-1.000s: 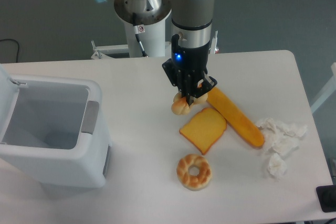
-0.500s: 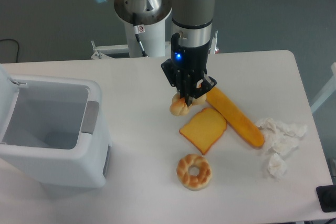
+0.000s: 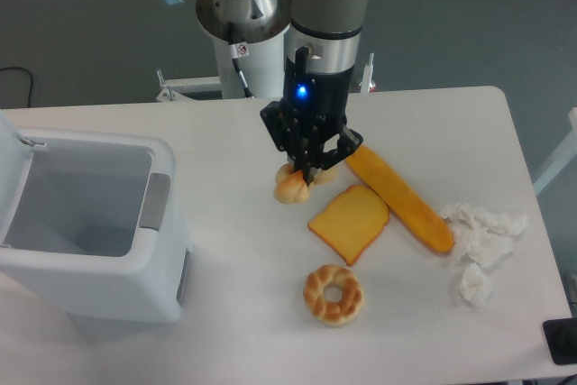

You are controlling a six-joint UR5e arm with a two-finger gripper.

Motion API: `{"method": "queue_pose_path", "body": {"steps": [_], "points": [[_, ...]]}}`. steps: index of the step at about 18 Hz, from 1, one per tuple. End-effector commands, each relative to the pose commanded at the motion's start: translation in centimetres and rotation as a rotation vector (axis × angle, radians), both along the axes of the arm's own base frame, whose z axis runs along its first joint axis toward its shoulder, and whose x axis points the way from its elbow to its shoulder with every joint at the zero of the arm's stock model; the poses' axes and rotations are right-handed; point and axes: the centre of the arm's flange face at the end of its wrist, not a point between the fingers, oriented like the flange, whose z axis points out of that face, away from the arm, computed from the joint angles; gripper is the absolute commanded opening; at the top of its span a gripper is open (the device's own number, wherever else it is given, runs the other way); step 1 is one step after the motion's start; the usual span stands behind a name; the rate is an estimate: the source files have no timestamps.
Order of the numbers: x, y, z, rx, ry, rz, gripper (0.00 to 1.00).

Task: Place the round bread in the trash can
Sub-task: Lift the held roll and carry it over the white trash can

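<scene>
While the arm reaches down from the far side of the table (image 3: pixel 225 250), the gripper (image 3: pixel 305 171) stands over the table's middle with its dark fingers (image 3: pixel 317 158) pointing down and closed on the round bread (image 3: pixel 291 185). Its golden top sits between the fingertips; its paler tan lobes bulge out below and to the left of them. The roll hangs well clear of the surface. A blue light glows on the gripper body above the fingers.

Just right of the roll lies a square toast slice (image 3: pixel 349 222), and beyond that, further right, a long baguette-like loaf (image 3: pixel 400 199) set diagonally, its far end close beside the gripper. Nearer the viewer, a ring-shaped bread (image 3: pixel 334 294) lies apart from the toast. Crumpled white paper (image 3: pixel 478 241) lies near the table's right edge.

At the left, well apart from the roll, stands the trash can (image 3: pixel 54 286), a boxy white bin with its mouth open, a grey interior, and a grey panel on the side that faces the breads.

The surface is a plain white tabletop with rounded far corners. Behind it is a dark grey floor or backdrop, the robot's white base column (image 3: pixel 248 65) and a black cable (image 3: pixel 20 78) at far left.
</scene>
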Motion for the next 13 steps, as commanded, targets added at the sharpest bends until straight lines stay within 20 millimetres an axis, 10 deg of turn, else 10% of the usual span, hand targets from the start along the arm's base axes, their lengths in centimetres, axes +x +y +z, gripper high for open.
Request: {"method": "queue_pose_path", "body": {"steps": [13], "points": [[3.8, 1.6, 5.2, 0.277, -0.396, 0.224, 0.07]]}}
